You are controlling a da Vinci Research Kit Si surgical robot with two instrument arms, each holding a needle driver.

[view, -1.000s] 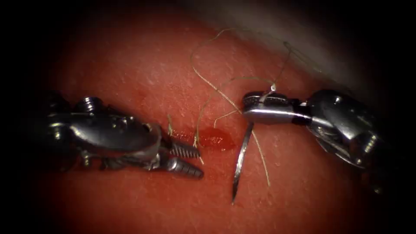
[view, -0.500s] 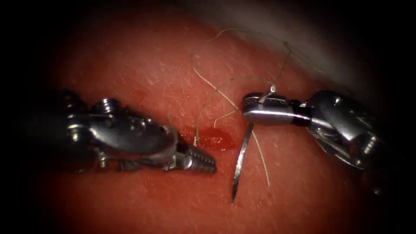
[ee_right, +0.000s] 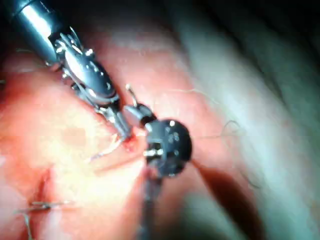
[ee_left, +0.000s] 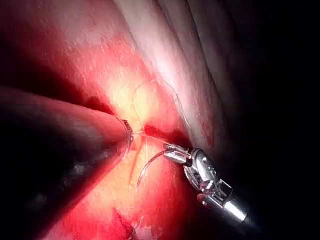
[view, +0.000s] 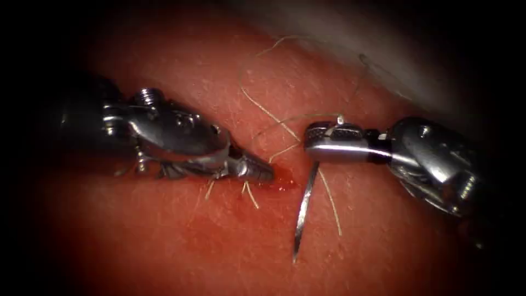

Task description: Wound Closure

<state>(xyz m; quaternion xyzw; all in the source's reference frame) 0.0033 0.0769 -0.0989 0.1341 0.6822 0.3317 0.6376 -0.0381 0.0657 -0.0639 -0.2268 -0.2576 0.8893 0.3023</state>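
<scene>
My right tool [view: 312, 143] is shut on the curved needle [view: 304, 208] near its thread end, just right of the cut. The needle's body hangs down over the tissue [view: 164, 241], and I cannot tell whether its point touches. My left tool [view: 266, 172] is shut, its tip resting at the left end of the small cut, where red fluid [view: 284, 181] pools. I cannot tell whether it pinches thread or tissue. Pale thread [view: 263, 107] loops from the needle's end over the tissue above the cut. The left wrist view shows the right tool [ee_left: 172, 151] carrying the needle [ee_left: 147, 167].
Short loose thread ends [view: 250, 194] lie just below the left tool's jaws. A pale fold of tissue [view: 383, 49] rises at the back right, with thread trailing toward it. In the right wrist view the left tool [ee_right: 120, 127] meets the cut close to my right tool.
The left tool has closed its jaws and moved up and right, from below-left of the cut onto its left end. The right tool and needle have hardly moved.
</scene>
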